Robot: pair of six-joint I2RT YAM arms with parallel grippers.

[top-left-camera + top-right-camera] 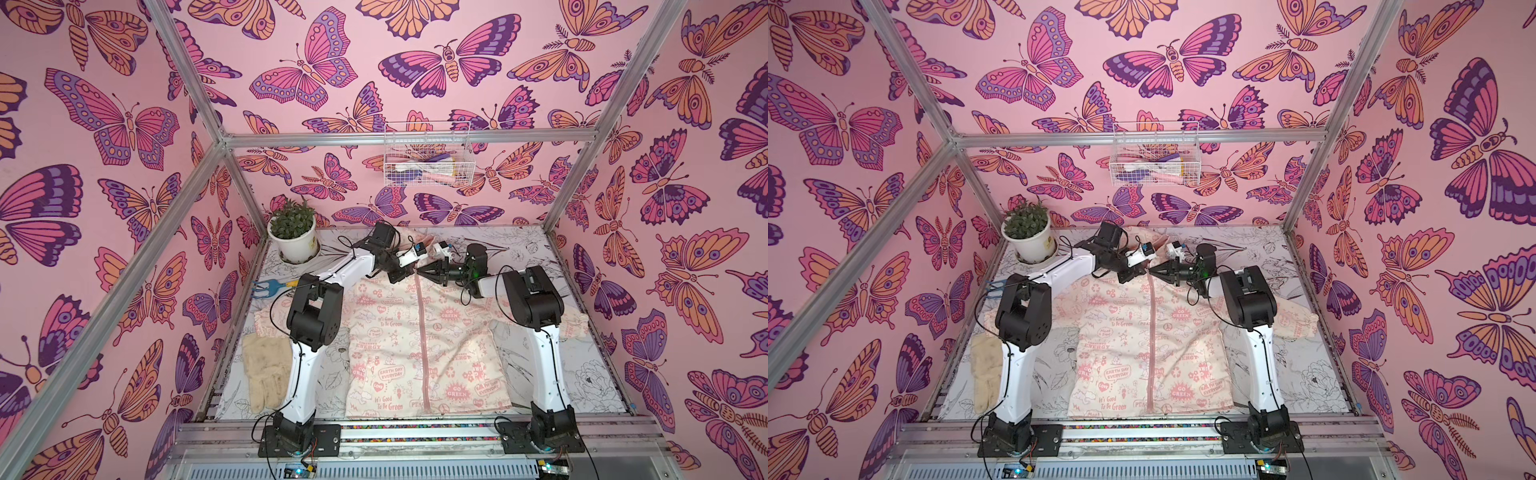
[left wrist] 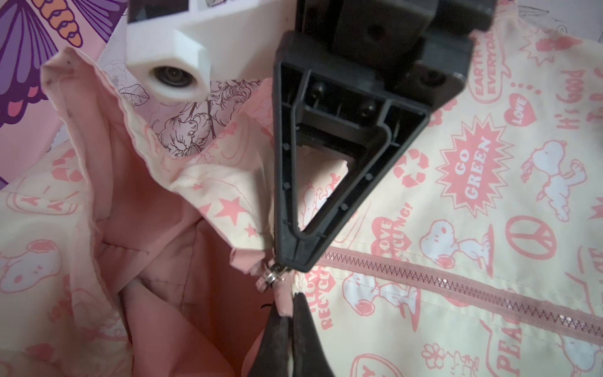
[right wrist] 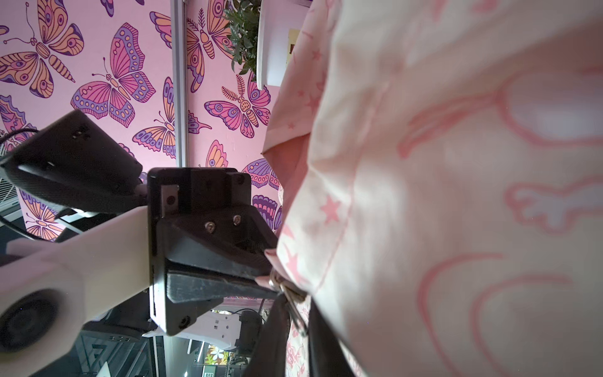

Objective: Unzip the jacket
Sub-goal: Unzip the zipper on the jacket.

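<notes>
The cream jacket (image 1: 415, 353) (image 1: 1142, 353) with pink prints lies flat on the table, front up. Its pink zipper (image 1: 419, 332) (image 2: 456, 280) is closed down the middle. Both grippers meet at the collar. My left gripper (image 1: 405, 276) (image 2: 290, 305) is shut on the pink fabric edge right beside the top of the zipper. My right gripper (image 1: 419, 272) (image 2: 293, 261) (image 3: 293, 306) comes in from the opposite side, its fingers closing on the metal zipper pull (image 2: 270, 277) (image 3: 287, 293). The hood bunches up behind them and shows its pink lining.
A potted plant (image 1: 293, 232) stands at the back left corner. A beige knit glove (image 1: 266, 374) lies at the left edge beside the left arm's base, with a blue hand rake (image 1: 268, 288) behind it. A wire basket (image 1: 428, 160) hangs on the back wall.
</notes>
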